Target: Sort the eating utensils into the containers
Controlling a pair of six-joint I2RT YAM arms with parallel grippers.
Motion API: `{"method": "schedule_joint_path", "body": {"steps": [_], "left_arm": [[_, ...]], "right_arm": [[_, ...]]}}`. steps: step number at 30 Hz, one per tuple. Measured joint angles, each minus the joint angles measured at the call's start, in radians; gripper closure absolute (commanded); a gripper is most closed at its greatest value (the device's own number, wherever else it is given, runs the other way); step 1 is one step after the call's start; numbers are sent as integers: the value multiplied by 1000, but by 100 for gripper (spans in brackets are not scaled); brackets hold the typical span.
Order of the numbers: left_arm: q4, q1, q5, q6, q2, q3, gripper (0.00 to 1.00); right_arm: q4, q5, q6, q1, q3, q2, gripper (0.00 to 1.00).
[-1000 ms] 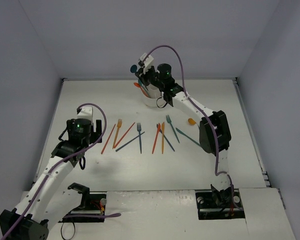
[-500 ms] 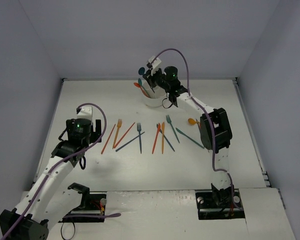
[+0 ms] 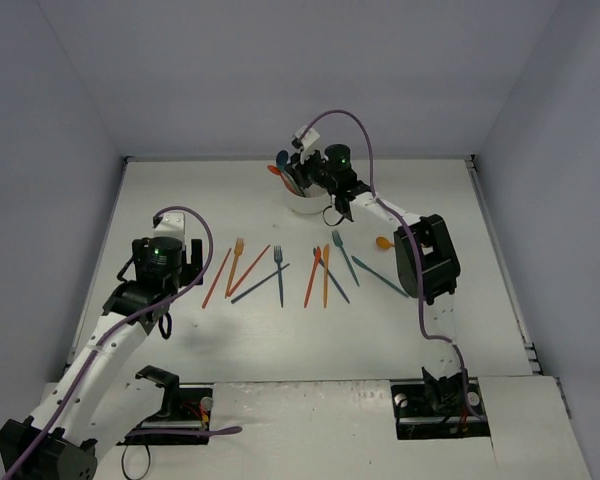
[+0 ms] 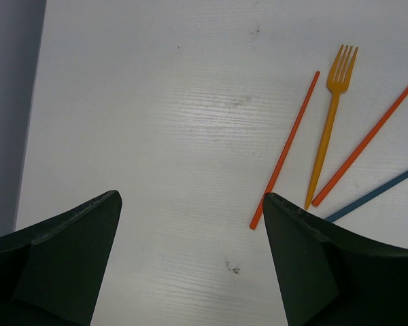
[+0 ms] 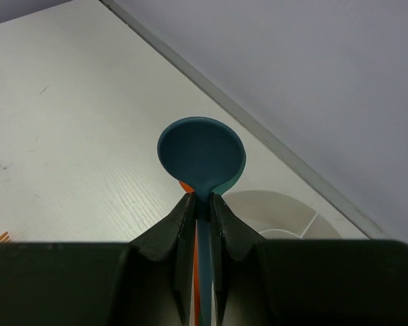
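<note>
Three pale walls closed the white table at the left, back and right. Bare board lay along the left edge, and more between the cup at the upper middle and the row of loose utensils across the centre of the overhead view.

The left arm leaned in from the lower left. The left gripper hung over bare table with its jaws spread wide and nothing between them. In the left wrist view an orange fork lay at the upper right, tines toward the top edge, with a thin orange stick just beside it.

The right arm stretched from the lower right up to the cup. The right gripper had its jaws pressed together, pinching the neck of a dark teal spoon. In the right wrist view the spoon's long axis ran straight up the frame, bowl uppermost and handle down between the fingers. The cup's white rim and dividers showed just right of the fingertips. From overhead the spoon's bowl sat at the cup's upper left.
</note>
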Motion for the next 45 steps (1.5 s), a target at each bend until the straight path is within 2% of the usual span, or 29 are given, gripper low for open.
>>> {"method": "schedule_joint_path", "body": {"steps": [3, 9, 16, 20, 25, 29, 37, 45], "left_arm": [[0, 0, 0, 0, 0, 0, 18], [0, 0, 0, 2, 0, 0, 18], [0, 0, 1, 12, -9, 0, 18], [0, 0, 13, 14, -18, 0, 18], [0, 0, 54, 16, -19, 0, 18], [-1, 0, 86, 19, -6, 0, 18], [-2, 1, 133, 19, 11, 0, 18], [-3, 1, 152, 22, 9, 0, 18]], "right_arm": [[3, 2, 9, 0, -7, 12, 83], [3, 14, 15, 0, -21, 22, 62], [-63, 54, 5, -5, -90, -38, 58], [-192, 92, -6, -39, -164, -170, 52], [-356, 188, -30, -147, -265, -387, 51], [-502, 299, -73, -213, -303, -484, 50], [-753, 427, -169, -217, -424, -483, 46], [-841, 444, -284, -251, -442, -479, 45]]}}
